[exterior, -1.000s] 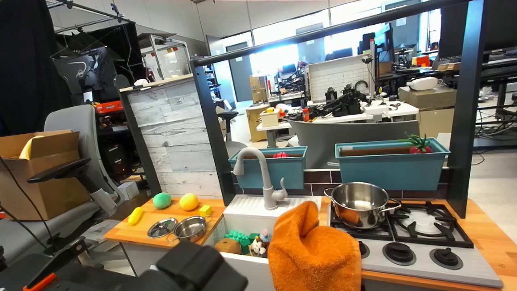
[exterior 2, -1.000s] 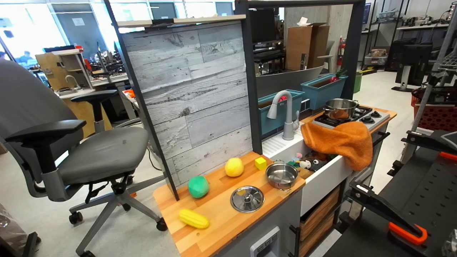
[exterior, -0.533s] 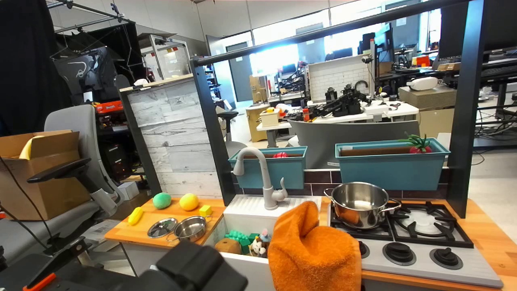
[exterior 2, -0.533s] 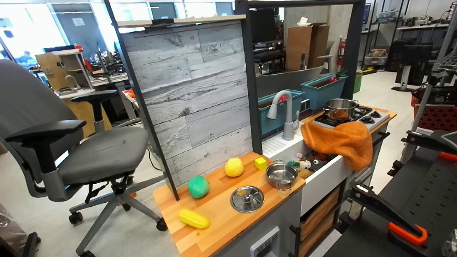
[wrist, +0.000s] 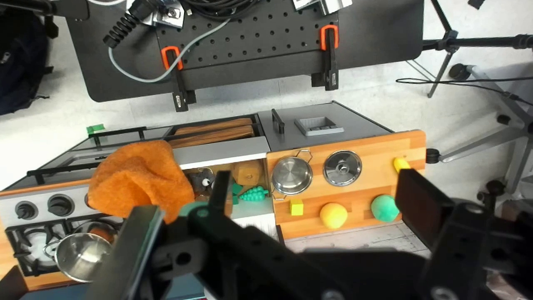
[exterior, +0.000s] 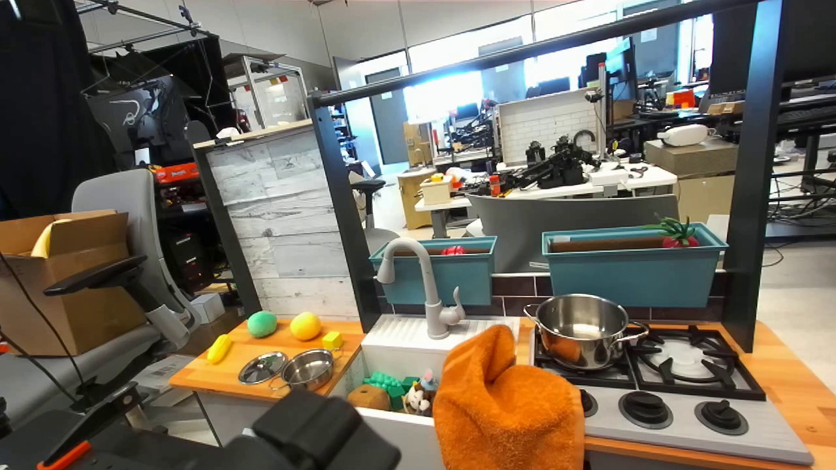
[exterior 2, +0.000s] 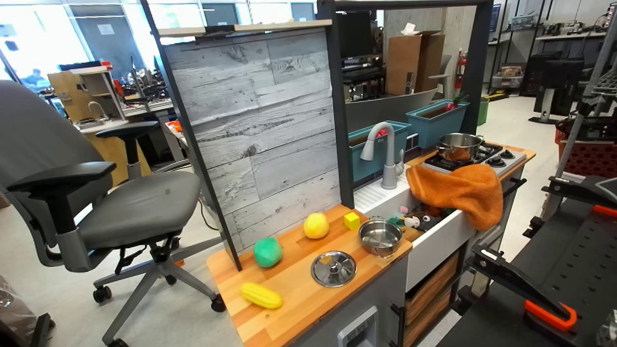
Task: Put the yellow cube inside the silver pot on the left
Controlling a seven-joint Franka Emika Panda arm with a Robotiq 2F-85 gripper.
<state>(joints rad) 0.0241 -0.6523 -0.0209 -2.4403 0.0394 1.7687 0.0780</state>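
The small yellow cube (exterior: 332,340) lies on the wooden counter, also seen in the other views (exterior 2: 352,220) (wrist: 296,207). The small silver pot (exterior: 307,376) stands uncovered beside it, by the sink; it looks empty. The pot also shows in an exterior view (exterior 2: 381,246) and in the wrist view (wrist: 291,176). My gripper (wrist: 318,193) is wide open, with nothing between its fingers, well above the counter. In the wrist view the cube and pot appear between its fingers, far below. A dark part of the arm (exterior: 326,431) shows at the bottom of an exterior view.
On the counter are a silver lid (exterior 2: 334,269), a yellow ball (exterior 2: 316,225), a green ball (exterior 2: 267,252) and a yellow corn-like piece (exterior 2: 261,295). The sink (exterior 2: 438,241) holds toys, and an orange towel (exterior: 509,411) drapes over it. A larger pot (exterior: 581,346) stands on the stove.
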